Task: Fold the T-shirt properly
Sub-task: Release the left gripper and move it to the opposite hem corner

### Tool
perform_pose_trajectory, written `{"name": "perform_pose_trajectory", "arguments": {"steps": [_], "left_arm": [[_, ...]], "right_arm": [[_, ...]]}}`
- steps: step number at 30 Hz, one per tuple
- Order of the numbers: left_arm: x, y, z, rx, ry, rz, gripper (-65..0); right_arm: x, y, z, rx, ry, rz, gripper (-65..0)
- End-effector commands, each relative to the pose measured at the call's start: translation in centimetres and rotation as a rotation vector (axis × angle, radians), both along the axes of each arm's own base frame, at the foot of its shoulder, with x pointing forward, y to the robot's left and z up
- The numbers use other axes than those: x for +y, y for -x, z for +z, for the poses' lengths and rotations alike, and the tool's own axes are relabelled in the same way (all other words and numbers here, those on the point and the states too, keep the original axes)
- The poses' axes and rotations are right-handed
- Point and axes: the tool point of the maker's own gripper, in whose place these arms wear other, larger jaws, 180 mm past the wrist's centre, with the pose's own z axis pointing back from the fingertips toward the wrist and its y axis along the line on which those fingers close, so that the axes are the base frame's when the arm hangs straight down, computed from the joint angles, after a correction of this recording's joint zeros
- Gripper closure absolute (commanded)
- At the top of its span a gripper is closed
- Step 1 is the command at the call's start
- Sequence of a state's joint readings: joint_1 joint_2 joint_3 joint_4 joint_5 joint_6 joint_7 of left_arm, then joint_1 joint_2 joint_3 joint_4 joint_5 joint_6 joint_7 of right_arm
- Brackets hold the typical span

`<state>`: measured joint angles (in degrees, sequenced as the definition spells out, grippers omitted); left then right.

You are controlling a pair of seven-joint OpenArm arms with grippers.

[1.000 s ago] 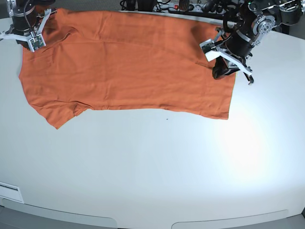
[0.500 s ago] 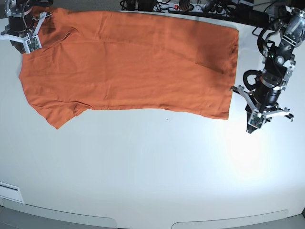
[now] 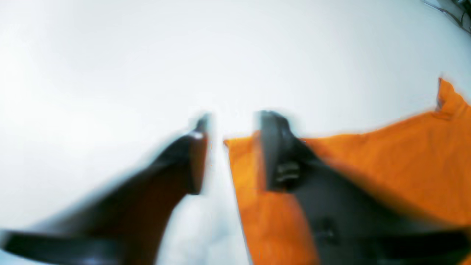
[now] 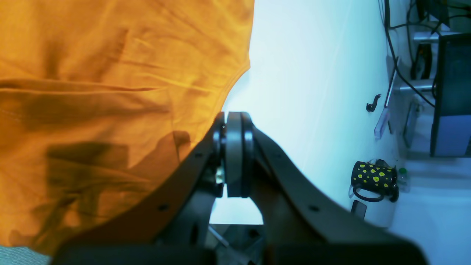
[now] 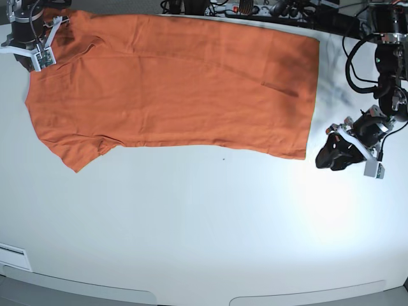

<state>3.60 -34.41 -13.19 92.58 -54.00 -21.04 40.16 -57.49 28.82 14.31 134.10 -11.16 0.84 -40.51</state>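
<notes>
In the base view we find no readable writing or label. The T-shirt (image 5: 172, 83) lies spread flat across the far half of the white table (image 5: 204, 229), its hem edge toward the right and a sleeve pointing toward the near left. The left gripper (image 5: 331, 156) sits on the right of this view, well above bare table just beside the shirt's near right corner, apart from the cloth; how far its jaws stand apart we cannot tell from here. The right gripper (image 5: 35, 56) is at the far left, over the shirt's collar end.

In the left wrist view, which is blurred, the left gripper (image 3: 230, 125) has its two dark fingers (image 3: 274, 147) spread with a clear gap between them and nothing in it. The shirt's corner (image 3: 353, 173) lies under and behind the right-hand finger, with bare table under the other.

In the right wrist view the right gripper (image 4: 233, 125) has its pads pressed together at the curved edge of the T-shirt (image 4: 110, 92); whether cloth is pinched between them we cannot tell. Far to the right stands a dark mug with yellow spots (image 4: 373, 178); we read no text on it.
</notes>
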Motion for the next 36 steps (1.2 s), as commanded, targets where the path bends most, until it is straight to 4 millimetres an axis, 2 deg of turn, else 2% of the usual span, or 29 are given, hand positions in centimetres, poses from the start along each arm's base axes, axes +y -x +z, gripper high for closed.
{"name": "perform_pose_trajectory", "arguments": {"steps": [1,5,10,14,20,23,29,35,36], "left_arm": [[0.7,-0.8,1.5,-0.040,-0.004,0.029,-36.1],[1.2,-0.8,0.1,0.003,-0.028,0.053,-36.2],[1.0,-0.3,-4.0,0.113,-0.005,0.026,-36.2],[0.2,0.0,-6.1,0.188,0.053,-0.030,-36.1],[-0.6,-0.9,-5.8,0.184,0.079,-0.066,-36.0],[-1.7,-1.0,-6.0,0.193,0.081,-0.096,-36.0],[-4.2,-0.8,-6.9,0.222,0.062,-0.174,-36.0],[-5.3,-0.4,-7.3,0.244,0.074,-0.200,-35.9],[-5.4,-0.2,-7.2,0.242,0.077,-0.214,-34.4]], "right_arm": [[0.1,-0.4,0.8,-0.025,0.017,0.019,0.0],[0.1,-0.4,0.8,-0.027,0.017,0.019,0.0],[0.1,-1.1,1.2,-0.053,0.013,0.018,0.0],[0.5,-1.6,1.1,-0.065,-0.020,0.018,0.0],[0.7,-1.6,1.0,-0.059,-0.035,0.022,0.0],[0.7,-1.6,1.0,-0.061,-0.036,0.025,0.0],[0.7,-1.6,1.0,-0.061,-0.036,0.025,0.0],[0.7,-1.6,1.0,-0.060,-0.036,0.024,0.0],[0.7,-1.6,1.0,-0.060,-0.036,0.024,0.0]]}}
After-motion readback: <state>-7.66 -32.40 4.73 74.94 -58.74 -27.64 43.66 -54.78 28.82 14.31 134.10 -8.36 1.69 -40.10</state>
